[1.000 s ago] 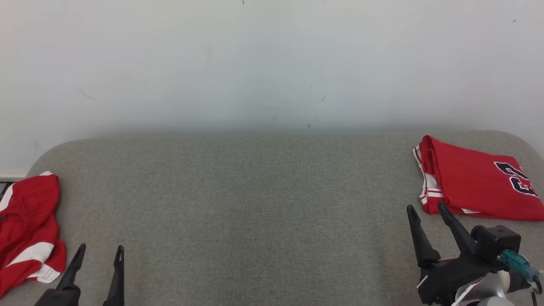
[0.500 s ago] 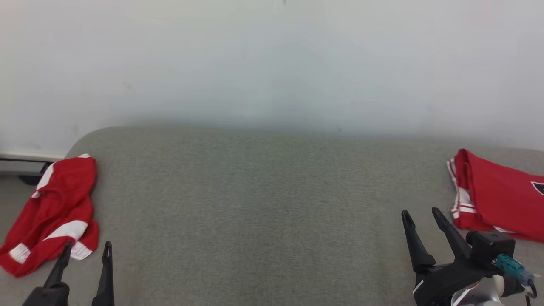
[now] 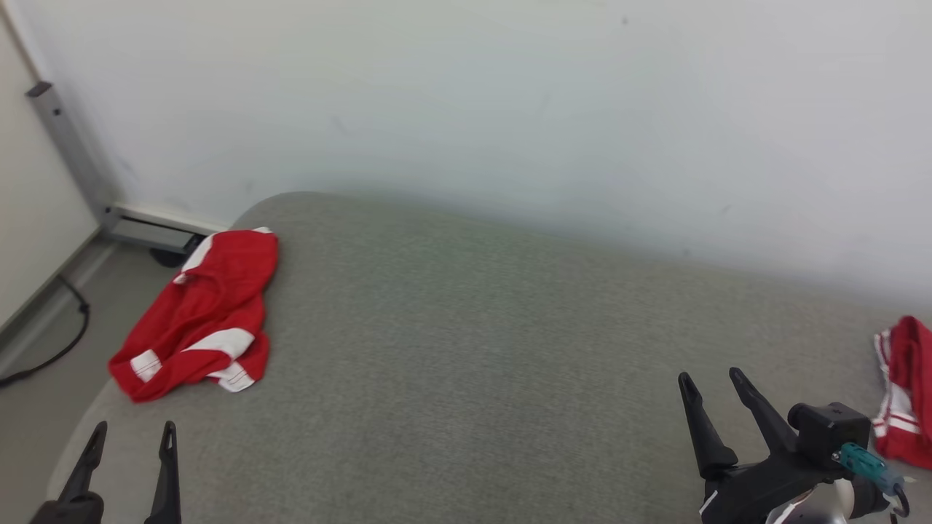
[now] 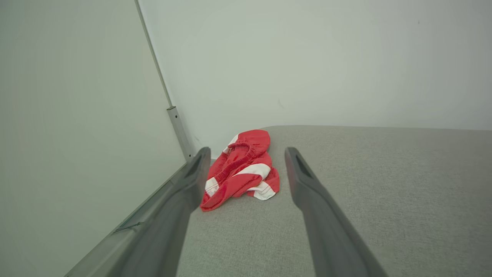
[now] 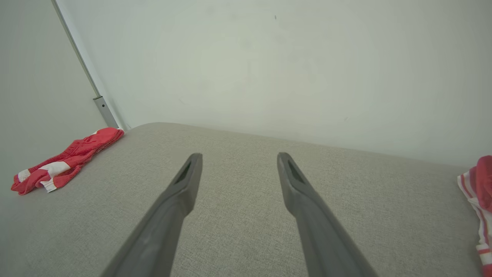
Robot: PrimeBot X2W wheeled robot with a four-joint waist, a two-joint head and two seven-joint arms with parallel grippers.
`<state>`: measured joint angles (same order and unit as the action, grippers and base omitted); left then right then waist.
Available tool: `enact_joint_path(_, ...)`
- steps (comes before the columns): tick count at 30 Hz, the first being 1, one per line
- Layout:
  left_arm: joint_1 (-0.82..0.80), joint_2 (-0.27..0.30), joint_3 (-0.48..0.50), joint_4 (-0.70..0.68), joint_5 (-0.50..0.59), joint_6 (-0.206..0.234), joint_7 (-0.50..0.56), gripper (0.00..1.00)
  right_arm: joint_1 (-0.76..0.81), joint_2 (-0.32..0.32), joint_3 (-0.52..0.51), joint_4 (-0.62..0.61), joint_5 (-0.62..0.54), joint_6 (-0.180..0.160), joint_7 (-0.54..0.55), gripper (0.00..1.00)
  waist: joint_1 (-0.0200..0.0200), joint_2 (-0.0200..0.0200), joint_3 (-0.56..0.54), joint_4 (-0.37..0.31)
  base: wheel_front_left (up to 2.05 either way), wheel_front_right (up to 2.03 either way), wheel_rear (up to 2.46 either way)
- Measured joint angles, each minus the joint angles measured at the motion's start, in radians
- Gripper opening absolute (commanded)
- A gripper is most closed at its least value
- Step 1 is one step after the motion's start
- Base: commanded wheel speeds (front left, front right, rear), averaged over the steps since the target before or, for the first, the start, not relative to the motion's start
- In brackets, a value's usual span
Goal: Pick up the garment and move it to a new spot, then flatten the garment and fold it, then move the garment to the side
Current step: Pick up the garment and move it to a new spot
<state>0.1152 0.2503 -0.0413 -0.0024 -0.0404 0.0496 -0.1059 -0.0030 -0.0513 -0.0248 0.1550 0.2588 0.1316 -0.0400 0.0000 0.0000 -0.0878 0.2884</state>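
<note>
The crumpled red garment with white bands [image 3: 200, 313] lies at 10 o'clock on the grey fabric tabletop [image 3: 466, 349], close to its edge. The left tool [image 3: 133, 429] at 7 o'clock and the right tool [image 3: 709, 375] both have fingers spread, holding nothing. Risk: a shallow pinch could push the garment over the edge.

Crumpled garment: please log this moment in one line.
crumpled garment: left end of grey cushion, untouched | left gripper: open, short of it | right gripper: open, empty | second garment: right edge, cropped
</note>
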Motion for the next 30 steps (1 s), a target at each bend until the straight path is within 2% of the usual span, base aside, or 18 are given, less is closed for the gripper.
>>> enact_joint_path(7,0.007,0.013,0.003,-0.01,-0.003,0.004,0.009,1.0,0.003,0.001,0.018,0.01,0.017,0.0,-0.003,1.0,0.0,0.0001,-0.01,0.098,0.0,0.0,0.0)
enact_joint_path(12,0.025,0.018,0.021,-0.029,-0.014,0.023,0.007,1.0,-0.018,0.001,0.048,0.015,0.021,0.0,-0.003,1.0,-0.0001,0.0001,-0.007,0.152,0.0,0.0,0.0)
enact_joint_path(22,0.047,0.015,0.036,-0.049,-0.029,0.049,-0.008,1.0,-0.07,0.0,0.086,0.046,0.023,0.0,-0.004,1.0,0.0,0.0001,0.026,0.193,0.0,0.0,0.0)
enact_joint_path(30,0.051,0.015,0.034,-0.055,-0.036,0.056,-0.009,1.0,-0.083,-0.005,0.098,0.067,0.032,0.0,-0.013,1.0,0.0,0.0001,0.029,0.195,0.0,0.0,0.0)
